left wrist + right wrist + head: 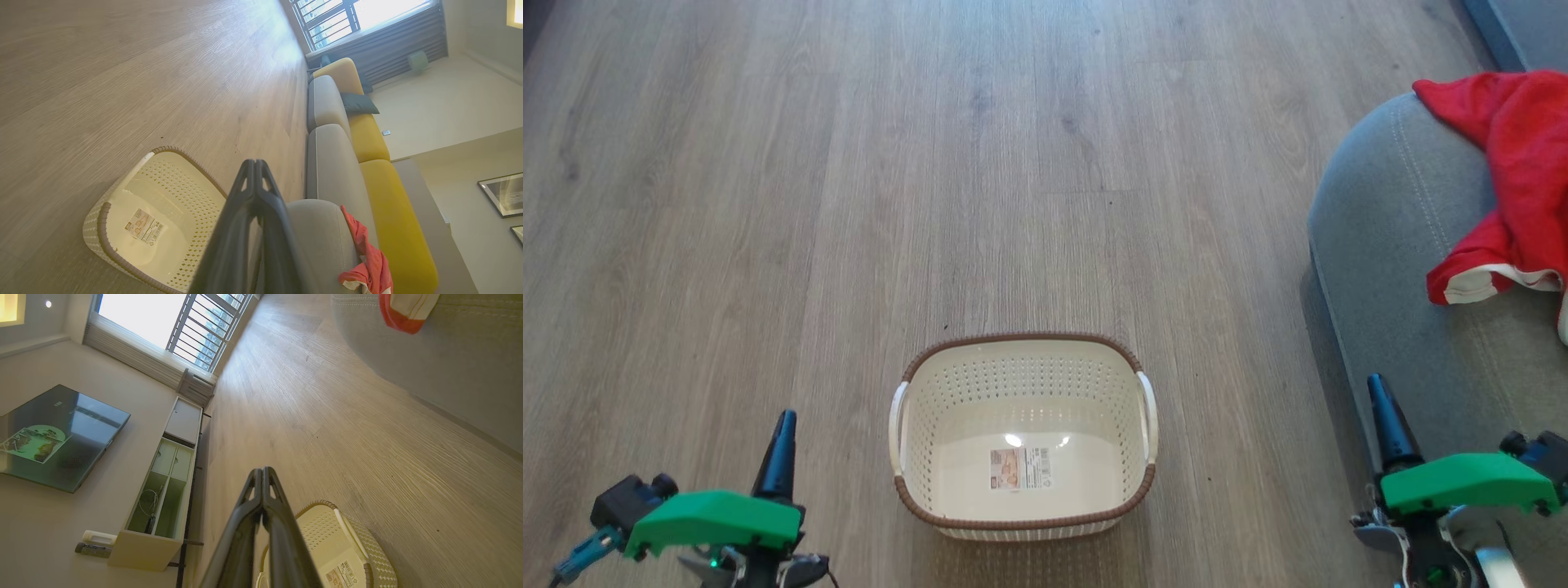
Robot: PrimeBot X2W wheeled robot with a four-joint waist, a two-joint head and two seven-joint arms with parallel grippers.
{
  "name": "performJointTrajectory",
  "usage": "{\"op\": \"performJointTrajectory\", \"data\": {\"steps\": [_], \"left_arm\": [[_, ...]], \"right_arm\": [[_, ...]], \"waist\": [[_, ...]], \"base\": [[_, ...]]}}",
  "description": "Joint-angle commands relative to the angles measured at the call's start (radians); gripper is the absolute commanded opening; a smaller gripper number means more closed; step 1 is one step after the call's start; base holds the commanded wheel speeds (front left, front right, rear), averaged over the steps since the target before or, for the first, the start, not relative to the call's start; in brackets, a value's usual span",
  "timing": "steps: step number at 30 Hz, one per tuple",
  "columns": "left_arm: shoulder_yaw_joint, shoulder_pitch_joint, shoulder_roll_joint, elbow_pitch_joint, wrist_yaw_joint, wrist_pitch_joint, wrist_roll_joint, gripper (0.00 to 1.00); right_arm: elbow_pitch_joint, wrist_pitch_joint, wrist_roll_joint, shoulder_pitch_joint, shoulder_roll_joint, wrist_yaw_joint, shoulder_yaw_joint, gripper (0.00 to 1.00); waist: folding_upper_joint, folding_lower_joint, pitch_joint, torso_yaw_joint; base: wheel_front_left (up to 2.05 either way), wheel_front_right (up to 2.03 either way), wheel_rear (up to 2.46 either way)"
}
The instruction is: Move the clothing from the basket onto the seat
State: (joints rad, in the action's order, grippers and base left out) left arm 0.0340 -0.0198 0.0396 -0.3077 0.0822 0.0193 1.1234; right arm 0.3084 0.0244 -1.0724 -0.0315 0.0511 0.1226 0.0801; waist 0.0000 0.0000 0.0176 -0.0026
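Head view, left to right.

- Left gripper, one, lower left, over the wood floor. Its two dark fingers are pressed together with nothing between them; the left wrist view shows the same, tips meeting.
- Basket, one, standing upright on the floor at bottom centre, well apart from both grippers. Two white handles, one on each short side. One sticker lies on its bare bottom.
- Bare floor lies between basket and seat.
- Right gripper, one, lower right, showing against the near edge of the seat. Fingers closed tight tip to tip, holding nothing; confirmed in the right wrist view.
- Seat, one grey cushion with a rounded corner and stitched seams, at the right edge.
- Clothing, one red heap with white trim, lying on the seat at far right, partly cut off by the frame. How many garments are in the heap cannot be told.

Surroundings:
- Left wrist view: three grey seat cushions in a row with yellow backs, one dark cushion, one window, and two framed pictures on the wall.
- Right wrist view: one television and one low cabinet against the wall.
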Motion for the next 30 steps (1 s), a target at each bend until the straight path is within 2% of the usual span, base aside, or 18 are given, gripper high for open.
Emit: {"op": "performJointTrajectory", "data": {"steps": [1, 30], "left_arm": [[0.029, -0.057, 0.008, 0.038, 0.007, -0.004, 0.025, 0.0], [0.061, -0.077, 0.01, 0.053, 0.033, -0.086, 0.316, 0.0]], "right_arm": [[-0.04, -0.006, -0.026, -0.054, 0.002, 0.005, -0.008, 0.0], [-0.055, -0.088, -0.35, -0.068, 0.002, 0.007, 0.017, 0.0]], "waist": [[0.0, 0.0, 0.0, 0.0], [0.0, 0.0, -0.009, 0.002]], "base": [[0.0, 0.0, 0.0], [0.0, 0.0, 0.0]]}}
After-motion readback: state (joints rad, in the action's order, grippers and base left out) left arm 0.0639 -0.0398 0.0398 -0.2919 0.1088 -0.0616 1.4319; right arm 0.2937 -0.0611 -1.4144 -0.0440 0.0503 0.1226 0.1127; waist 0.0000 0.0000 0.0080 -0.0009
